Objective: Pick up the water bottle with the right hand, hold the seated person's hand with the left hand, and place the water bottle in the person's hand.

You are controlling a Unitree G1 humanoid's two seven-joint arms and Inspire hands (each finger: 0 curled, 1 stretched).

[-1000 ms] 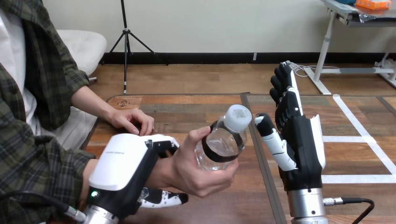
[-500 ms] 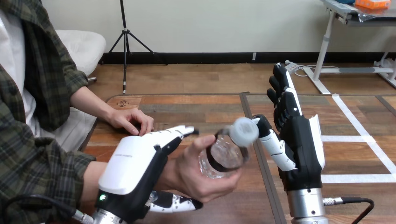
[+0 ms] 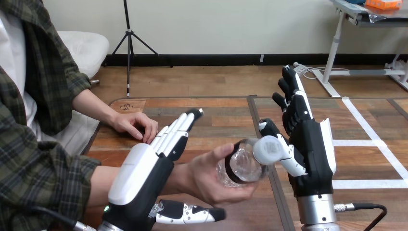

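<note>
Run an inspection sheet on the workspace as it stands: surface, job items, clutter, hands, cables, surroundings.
surface: wooden table, bare planks.
job's things: water bottle, tilted, cap toward the right hand, gripped above the table by the person's hand at the view's middle.
clutter: nothing seen.
hands: left hand lies over the person's wrist, fingers straight, thumb beneath, not curled round it. right hand stands upright beside the cap, fingers straight, holding nothing; whether its thumb touches the cap cannot be told.
cables: nothing seen among the job's things.
surroundings: person seated at the table's left side; the person's hand at the view's left rests on the table.
</note>
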